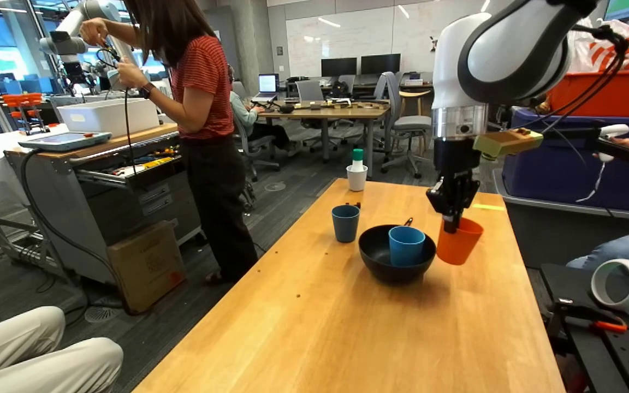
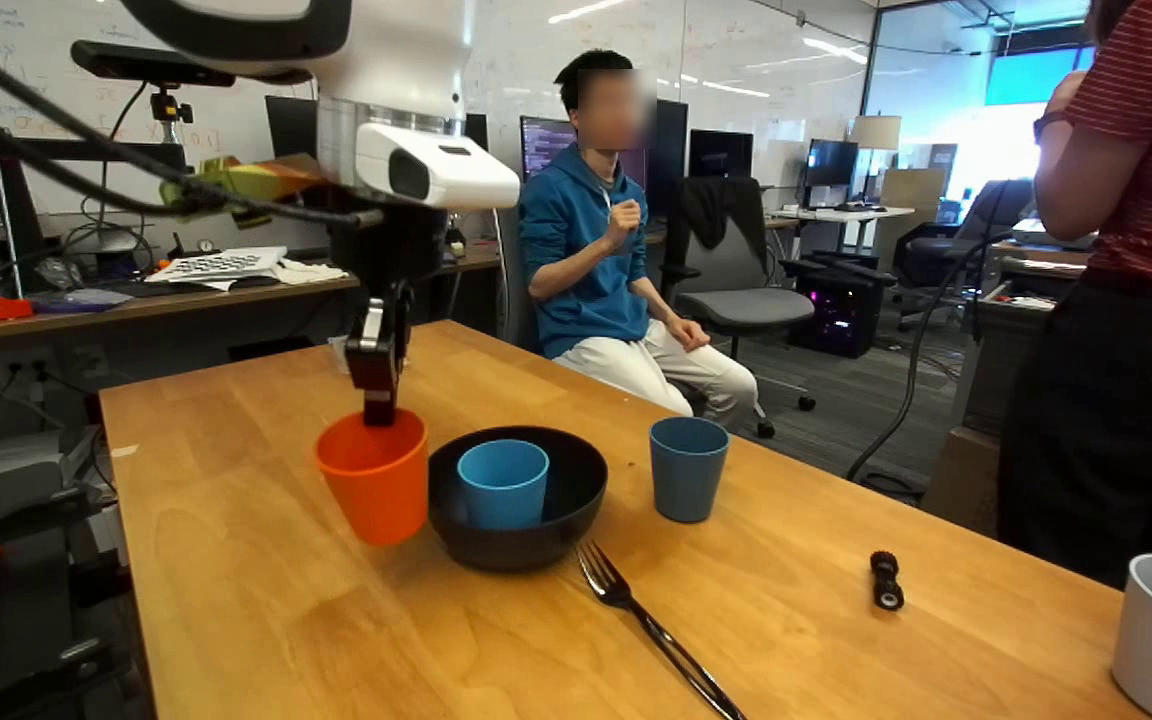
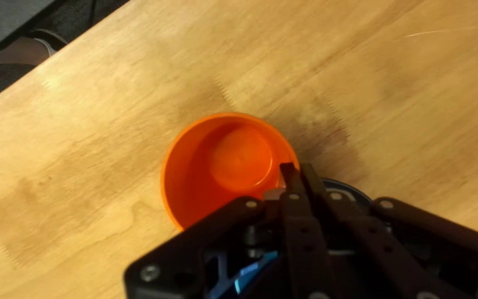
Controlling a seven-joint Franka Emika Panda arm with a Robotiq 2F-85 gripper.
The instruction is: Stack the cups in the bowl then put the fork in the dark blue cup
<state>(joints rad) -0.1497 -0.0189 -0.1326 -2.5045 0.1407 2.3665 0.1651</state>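
The robot's gripper (image 3: 298, 167) points down over the table (image 1: 347, 338), its fingers (image 2: 379, 400) pinched close together on the wall of the orange cup (image 2: 373, 485), one inside the rim and one outside. That cup hangs tilted and looks to me to be off the tabletop, just beside the black bowl (image 2: 516, 548); I can't tell whether the two touch. Inside the bowl the light blue cup (image 2: 503, 490) stands upright. The dark blue cup (image 2: 688, 470) also stands upright, but on the table, with the bowl between it and the orange one. A black fork (image 2: 642, 615) lies on the wood, tines toward the bowl and near it. Well apart from the fork is a small black object (image 2: 885, 580) I can't name. At a table corner, a white cup (image 1: 356, 179) holds a bottle (image 1: 357, 165) with a green cap. Beyond the table, a person in a red striped shirt (image 1: 205, 87) stands by a gray drawer unit (image 1: 153, 199), and a person in a blue hoodie (image 2: 586, 250) sits facing the table.
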